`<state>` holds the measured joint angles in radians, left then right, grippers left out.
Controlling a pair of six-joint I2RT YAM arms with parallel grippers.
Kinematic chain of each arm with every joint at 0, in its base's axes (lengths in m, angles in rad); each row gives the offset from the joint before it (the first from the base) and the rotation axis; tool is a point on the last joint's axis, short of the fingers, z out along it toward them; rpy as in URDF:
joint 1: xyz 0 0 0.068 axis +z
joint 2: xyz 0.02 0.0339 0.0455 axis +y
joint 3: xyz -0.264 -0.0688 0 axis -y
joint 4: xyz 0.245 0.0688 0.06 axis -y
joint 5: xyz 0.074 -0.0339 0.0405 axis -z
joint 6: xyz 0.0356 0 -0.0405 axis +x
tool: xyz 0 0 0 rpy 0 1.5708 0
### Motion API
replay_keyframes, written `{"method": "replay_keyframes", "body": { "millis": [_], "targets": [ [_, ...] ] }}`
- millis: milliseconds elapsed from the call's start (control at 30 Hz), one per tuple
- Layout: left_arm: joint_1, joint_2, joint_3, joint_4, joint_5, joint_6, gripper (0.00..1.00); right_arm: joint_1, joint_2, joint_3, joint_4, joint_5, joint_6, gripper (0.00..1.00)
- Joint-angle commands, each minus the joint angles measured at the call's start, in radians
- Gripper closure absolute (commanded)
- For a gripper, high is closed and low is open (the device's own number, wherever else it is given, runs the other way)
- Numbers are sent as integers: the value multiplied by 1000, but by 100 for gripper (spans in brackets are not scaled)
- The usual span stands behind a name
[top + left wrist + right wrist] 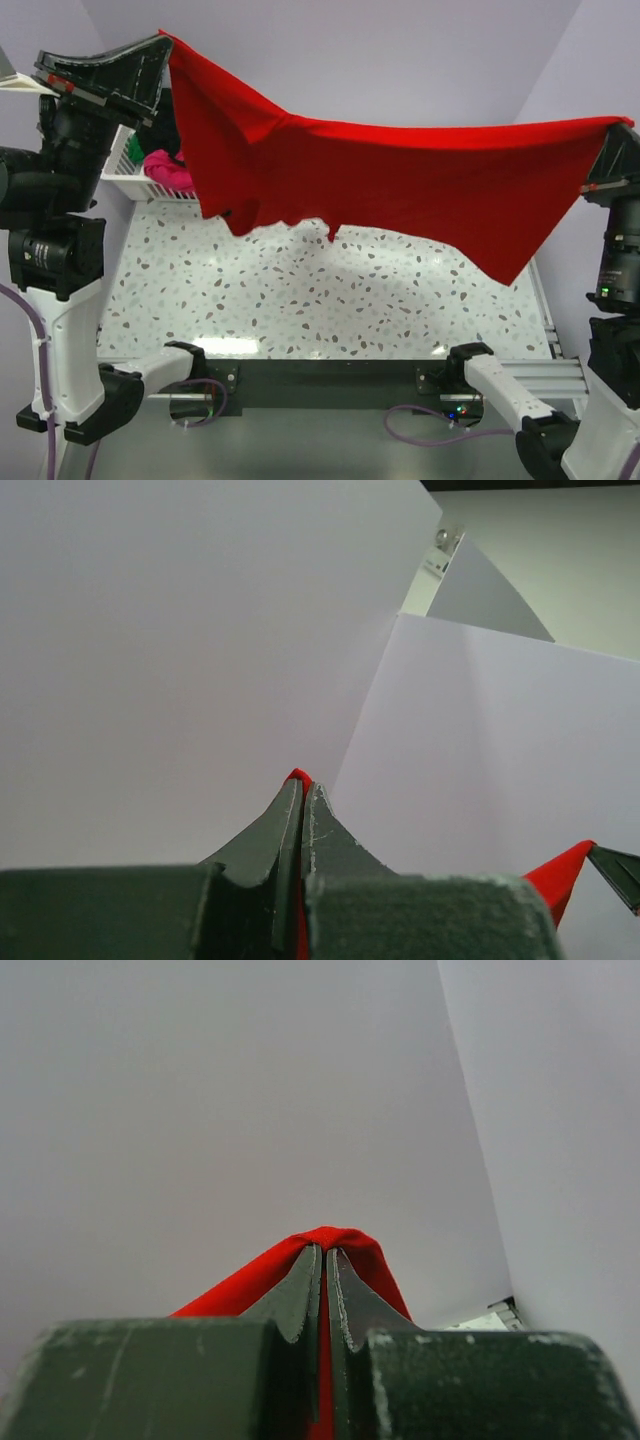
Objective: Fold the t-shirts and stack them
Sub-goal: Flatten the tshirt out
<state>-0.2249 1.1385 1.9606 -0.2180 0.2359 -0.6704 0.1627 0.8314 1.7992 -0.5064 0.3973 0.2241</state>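
A bright red t-shirt (380,180) hangs spread in the air above the table, stretched between both grippers. My left gripper (163,40) is raised at the far left and is shut on one upper corner; the left wrist view shows red cloth (297,776) pinched between its closed jaws (302,786). At the right edge my right gripper (615,128) is shut on the other corner, and red fabric (345,1240) wraps over its tips (325,1252). The shirt's lower edge dangles clear of the tabletop. A magenta-pink t-shirt (165,166) lies in the basket.
A white lattice basket (128,180) stands at the back left, partly behind the left arm and the red cloth. The speckled tabletop (330,300) lies below the hanging shirt. Pale walls close in behind and on the right.
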Motion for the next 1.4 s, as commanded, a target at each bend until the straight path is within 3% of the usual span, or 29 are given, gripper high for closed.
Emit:
{"method": "replay_keyframes", "body": {
  "millis": [0, 133, 333, 500, 567, 600, 633, 667, 700, 733, 767, 800, 933, 1167, 1367],
  "targets": [
    [2, 78, 54, 54, 6, -23, 100, -2, 95, 129, -79, 8, -19, 100],
    [2, 176, 1, 117, 43, -50, 100, -3, 170, 92, -107, 35, -49, 100],
    [1, 467, -6, 109, 85, -49, 100, -5, 259, -226, 75, 107, -80, 100],
    [-19, 865, 185, 49, 82, 2, 99, -106, 467, -403, 251, 51, -53, 100],
    [-39, 1037, 332, 36, 111, 5, 83, -195, 625, -388, 270, -27, 9, 100],
    [-45, 1082, 375, 35, 123, 0, 62, -212, 676, -371, 276, -50, 17, 100],
    [-65, 1112, 406, 40, 118, 5, 52, -230, 784, -347, 275, -75, 18, 93],
    [-76, 1136, 409, 67, 112, 17, 43, -256, 834, -277, 260, -124, 11, 65],
    [-85, 1136, 393, 87, 106, 22, 31, -268, 883, -230, 200, -149, 6, 48],
    [-100, 1129, 368, 107, 100, 23, 27, -285, 978, -184, 165, -175, 1, 32],
    [-108, 1100, 315, 127, 95, 35, 24, -291, 1014, -99, 125, -220, -5, 7],
    [-117, 1083, 287, 132, 88, 48, 22, -293, 1044, -71, 73, -233, -9, 1],
    [-171, 991, 164, 103, 39, 135, 20, -295, 1049, -72, 52, -359, -34, 1],
    [-226, 841, -113, -36, -29, 183, 19, -293, 922, -279, 39, -541, 6, 1],
    [-240, 700, -386, -35, -95, 186, 20, -293, 807, -475, 8, -640, 40, 1]
  ]
}}
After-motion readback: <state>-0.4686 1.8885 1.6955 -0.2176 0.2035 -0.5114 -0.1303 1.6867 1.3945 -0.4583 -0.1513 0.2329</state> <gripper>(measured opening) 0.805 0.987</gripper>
